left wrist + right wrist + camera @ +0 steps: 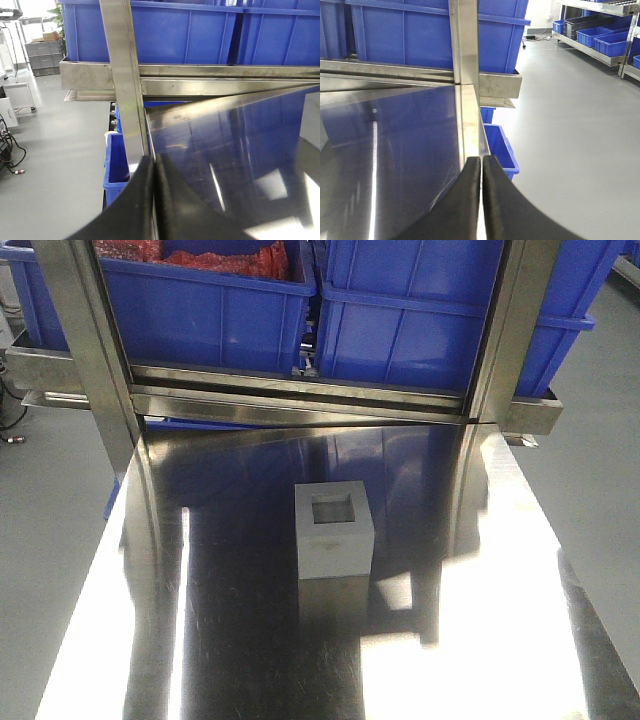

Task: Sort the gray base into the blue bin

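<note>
The gray base (pixel 334 530) stood upright near the middle of the shiny steel table (pixel 500 640), with its darker square recess facing up, and its reflection showed in the metal just in front of it; nothing was touching it. Behind the far edge of the table, a steel shelf (pixel 300 390) carried two large crates side by side, framed by the left post (pixel 88 350) and the right post (pixel 505 330). On the right was the blue bin (pixel 420 330), whose inside could not be seen from the front camera, and on the left was the left crate (pixel 210 320), which held red material (pixel 250 258). The gray base was well apart from both of them. In the left wrist view, the left tool (pixel 154 167) had its two black fingers (pixel 135 200) pressed together along their length, with nothing held between them, and it pointed along the left edge of the table toward the post there. Below that edge, a smaller blue crate (pixel 117 165) stood on the gray floor (pixel 55 150). In the right wrist view, the right tool (pixel 481 165) looked the same: its fingers (pixel 505 210) were touching each other and gripped nothing. It was lined up with the right edge of the table, and a low blue floor crate (pixel 500 150) sat just beside that edge, with a rack of bins (pixel 600 35) farther away on the right
</note>
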You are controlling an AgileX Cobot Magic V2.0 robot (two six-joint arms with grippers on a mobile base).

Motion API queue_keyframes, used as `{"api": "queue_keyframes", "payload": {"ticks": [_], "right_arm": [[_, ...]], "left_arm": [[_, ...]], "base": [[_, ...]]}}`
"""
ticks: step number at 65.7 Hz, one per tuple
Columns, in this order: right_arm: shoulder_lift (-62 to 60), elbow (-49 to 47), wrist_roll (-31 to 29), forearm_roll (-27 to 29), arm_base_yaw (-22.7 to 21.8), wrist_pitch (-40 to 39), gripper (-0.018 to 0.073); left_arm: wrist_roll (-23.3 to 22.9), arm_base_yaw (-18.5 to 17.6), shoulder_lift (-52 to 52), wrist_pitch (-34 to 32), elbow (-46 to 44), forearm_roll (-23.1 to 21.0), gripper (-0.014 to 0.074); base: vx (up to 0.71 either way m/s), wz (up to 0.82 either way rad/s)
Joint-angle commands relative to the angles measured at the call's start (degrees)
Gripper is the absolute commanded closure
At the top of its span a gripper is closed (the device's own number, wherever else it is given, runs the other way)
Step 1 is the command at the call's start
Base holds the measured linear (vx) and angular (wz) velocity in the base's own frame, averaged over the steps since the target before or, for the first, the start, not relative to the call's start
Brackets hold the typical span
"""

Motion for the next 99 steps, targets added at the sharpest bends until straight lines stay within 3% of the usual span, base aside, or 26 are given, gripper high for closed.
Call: {"api": "queue_keyframes", "payload": {"ticks": [1, 82, 99], "right_arm": [[0.8, 0.1, -0.5, -0.4, 0.0, -4.2, 0.0564], [0.8, 0.1, -0.5, -0.4, 0.0, -4.2, 0.0564], [0.8, 0.1, -0.5, -0.4, 0.0, -4.2, 0.0564]], "left_arm": [[-0.4, 0.1, -0.6, -4.7, -1.2, -0.6, 0.0603], [-0.4, 0.1, -0.6, -4.7, -1.2, -0.5, 0.0603], [-0.5, 0.1, -0.5, -11.7, -4.4, -0.6, 0.0603]], "base": [[0.00, 0.00], [0.00, 0.00], [0.00, 0.00]]}}
